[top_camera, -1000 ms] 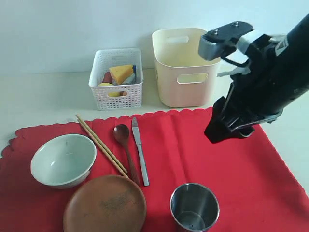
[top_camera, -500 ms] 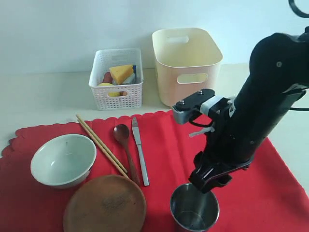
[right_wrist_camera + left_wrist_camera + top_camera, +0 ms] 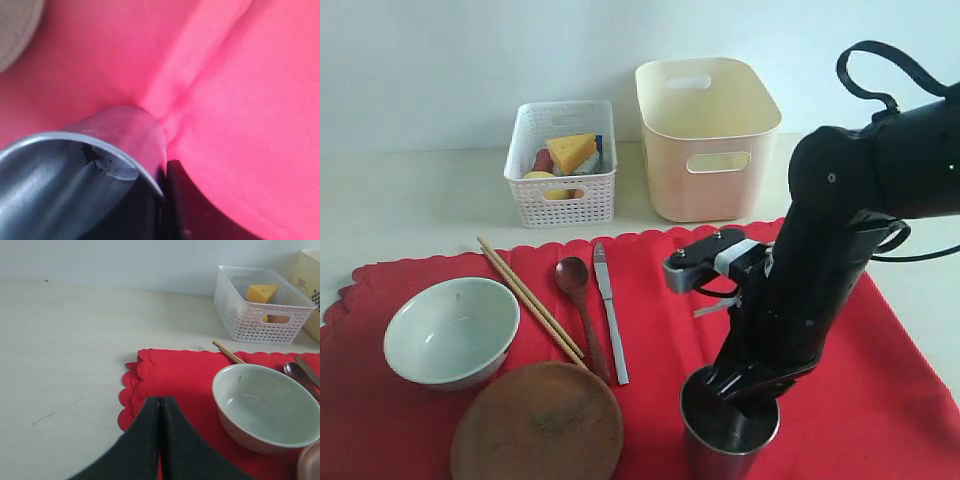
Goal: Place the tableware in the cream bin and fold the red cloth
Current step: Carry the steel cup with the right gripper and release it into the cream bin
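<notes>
Bottom right of the exterior view: the steel cup (image 3: 728, 445) stands upright on the red cloth (image 3: 890, 400), cut by the lower edge; the right pincer (image 3: 736, 386) is down at its rim; in the right wrist view one finger sits inside the cup (image 3: 75, 165) and one outside, clamped on the wall, so this pincer (image 3: 165, 200) grips the cup; a crease in the cloth runs away from the cup's foot.

Left wrist view: the left pincer (image 3: 160, 402) is closed, tips touching, above the cloth's scalloped corner, with the bowl to the right.

Bottom left of the exterior view: the wooden plate (image 3: 537, 422) lies on the cloth; just above it the pale bowl (image 3: 451, 331) sits upright.

Centre left: chopsticks (image 3: 531, 301), dark spoon (image 3: 582, 310) and table knife (image 3: 611, 315) lie side by side on the cloth, which is spread open on the counter (image 3: 410, 200).

Upper centre: the white perforated basket (image 3: 560, 205) holds toy foods; the cream bin (image 3: 670, 185) stands just to its right, off the cloth.
</notes>
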Available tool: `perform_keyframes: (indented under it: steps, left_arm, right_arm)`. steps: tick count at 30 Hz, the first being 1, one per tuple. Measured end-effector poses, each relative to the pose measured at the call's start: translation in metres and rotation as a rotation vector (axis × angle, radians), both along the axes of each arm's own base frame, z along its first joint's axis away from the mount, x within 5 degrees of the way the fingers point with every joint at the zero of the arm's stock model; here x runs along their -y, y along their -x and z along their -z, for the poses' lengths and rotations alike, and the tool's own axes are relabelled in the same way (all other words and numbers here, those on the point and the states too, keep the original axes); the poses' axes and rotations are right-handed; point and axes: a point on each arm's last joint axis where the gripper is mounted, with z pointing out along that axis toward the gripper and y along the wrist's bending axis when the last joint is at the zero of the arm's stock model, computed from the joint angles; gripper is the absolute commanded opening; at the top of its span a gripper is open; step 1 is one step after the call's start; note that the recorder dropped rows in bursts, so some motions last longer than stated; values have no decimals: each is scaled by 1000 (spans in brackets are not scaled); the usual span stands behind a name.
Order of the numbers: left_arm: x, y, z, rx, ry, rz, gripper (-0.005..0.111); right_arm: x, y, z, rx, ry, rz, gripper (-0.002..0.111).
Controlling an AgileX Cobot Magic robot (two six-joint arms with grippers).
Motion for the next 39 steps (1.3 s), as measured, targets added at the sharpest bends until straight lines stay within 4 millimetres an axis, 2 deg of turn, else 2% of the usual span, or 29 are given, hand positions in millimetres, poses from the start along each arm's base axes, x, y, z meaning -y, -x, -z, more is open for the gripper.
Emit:
perform_keyframes:
  steps: [4, 16, 21, 25, 29, 32, 38, 39]
  left_arm:
    - [0, 0, 0, 0, 0, 0, 1]
    - [0, 0, 0, 0, 0, 0, 1]
    - [0, 0, 0, 0, 0, 0, 1]
    - [0, 0, 0, 0, 0, 0, 1]
    - [0, 0, 0, 0, 0, 0, 1]
    - [0, 0, 0, 0, 0, 0, 1]
    - [0, 0, 0, 0, 0, 0, 1]
    - [0, 0, 0, 0, 0, 0, 1]
  right_arm:
    - [-2, -4, -15, 58, -29, -2, 0]
    - [-8, -25, -120, 425, -224, 25, 0]
    - [1, -56, -156, 580, -281, 105, 0]
    - [6, -85, -172, 668, -309, 161, 0]
    - [10, -122, -174, 712, -311, 213, 0]
    - [15, -154, -165, 728, -298, 249, 0]
    - [24, -215, -126, 723, -262, 304, 0]
    - [25, -225, -114, 717, -239, 301, 0]
